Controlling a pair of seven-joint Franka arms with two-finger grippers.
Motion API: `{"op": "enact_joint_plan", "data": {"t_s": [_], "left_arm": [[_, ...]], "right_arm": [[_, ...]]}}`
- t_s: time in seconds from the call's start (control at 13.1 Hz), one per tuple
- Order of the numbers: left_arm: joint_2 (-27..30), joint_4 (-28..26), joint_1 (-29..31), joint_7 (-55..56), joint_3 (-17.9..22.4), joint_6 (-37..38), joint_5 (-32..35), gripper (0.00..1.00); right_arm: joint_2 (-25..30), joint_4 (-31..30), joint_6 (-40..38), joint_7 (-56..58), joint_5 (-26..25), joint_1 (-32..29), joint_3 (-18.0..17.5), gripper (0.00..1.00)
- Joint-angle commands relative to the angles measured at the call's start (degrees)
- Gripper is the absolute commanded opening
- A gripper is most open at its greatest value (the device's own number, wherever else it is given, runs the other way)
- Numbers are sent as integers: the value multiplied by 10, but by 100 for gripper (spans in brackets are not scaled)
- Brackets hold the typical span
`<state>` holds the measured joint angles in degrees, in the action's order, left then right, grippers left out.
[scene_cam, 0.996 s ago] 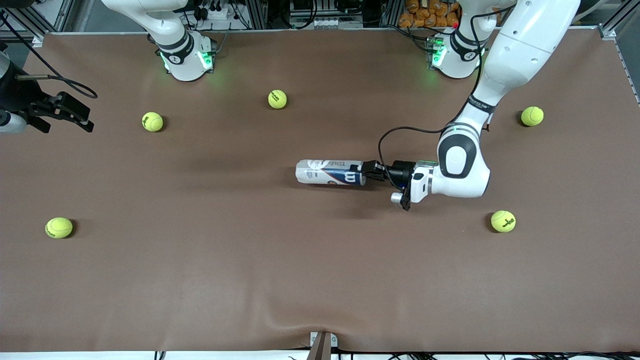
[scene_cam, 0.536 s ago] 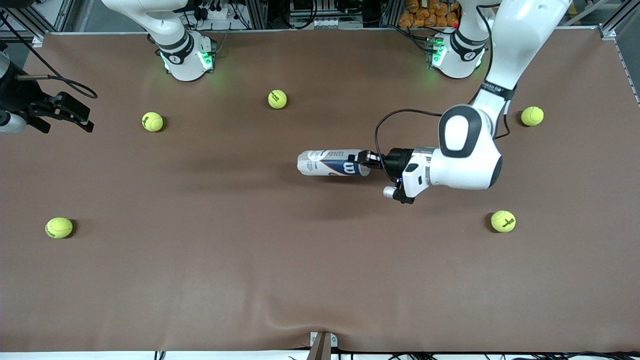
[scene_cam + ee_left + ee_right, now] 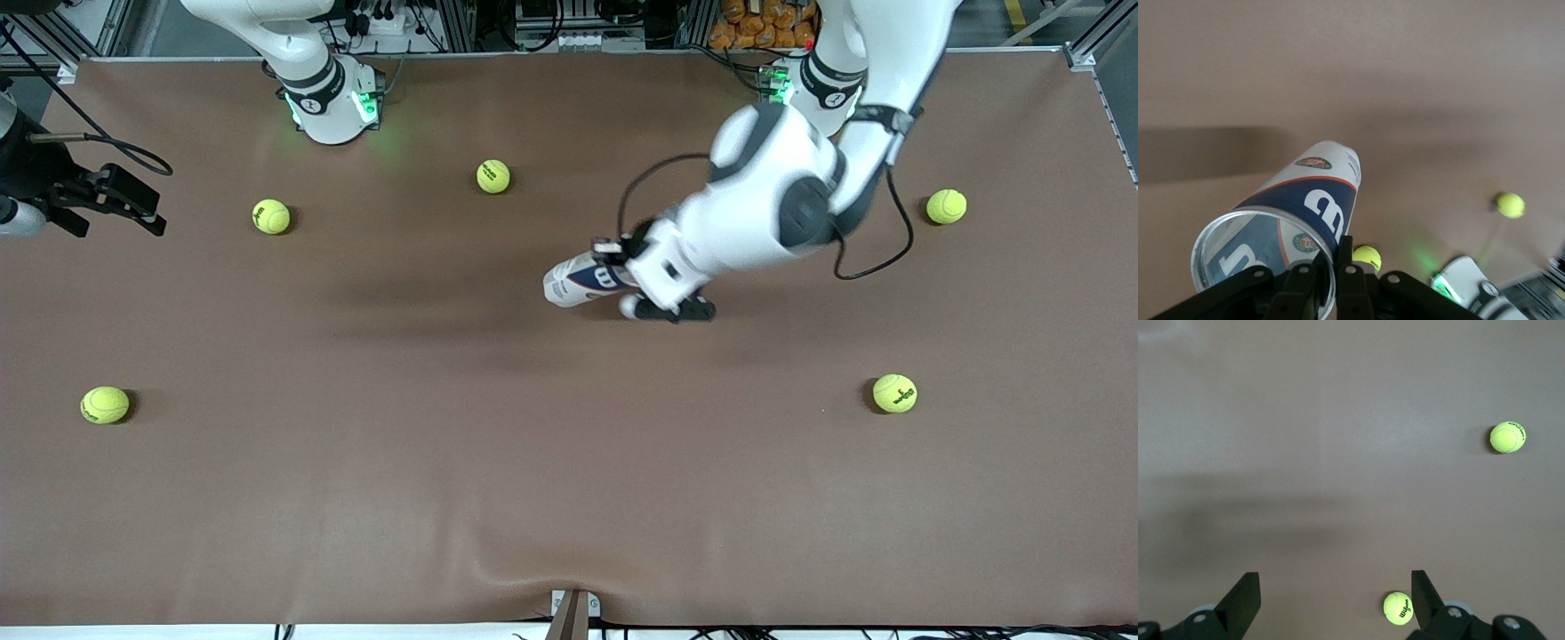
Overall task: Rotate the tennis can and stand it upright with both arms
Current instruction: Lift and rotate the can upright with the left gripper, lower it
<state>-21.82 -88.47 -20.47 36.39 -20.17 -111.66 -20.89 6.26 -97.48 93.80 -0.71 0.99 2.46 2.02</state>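
The tennis can, clear with a white and dark blue label and a white "W", is tilted in the middle of the table, its closed end low and its open end raised. My left gripper is shut on the can's open metallic rim, one finger inside and one outside. In the left wrist view the can points away from the gripper. My right gripper is open and empty, waiting at the right arm's end of the table; it shows in its wrist view.
Several yellow-green tennis balls lie scattered on the brown table: one near the right arm's base, one close to my right gripper, one nearer the front camera at the left arm's end.
My left arm has swung up and rotated, lifting the can's open end so the can tilts from lying flat toward upright. The right arm has not moved.
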Motion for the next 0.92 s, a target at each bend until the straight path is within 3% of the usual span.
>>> {"op": "enact_joint_plan", "data": {"t_s": [0.0, 0.15, 0.84], "left_arm": [[-16, 55, -68, 113, 9, 61, 127, 0], [-26, 56, -106, 188, 11, 66, 230, 0], [-103, 100, -162, 307, 12, 59, 312, 0]], "right_arm": [[9, -9, 7, 4, 9, -8, -4, 100], [9, -9, 7, 4, 8, -9, -4, 100], [9, -10, 6, 4, 8, -10, -4, 100]]}}
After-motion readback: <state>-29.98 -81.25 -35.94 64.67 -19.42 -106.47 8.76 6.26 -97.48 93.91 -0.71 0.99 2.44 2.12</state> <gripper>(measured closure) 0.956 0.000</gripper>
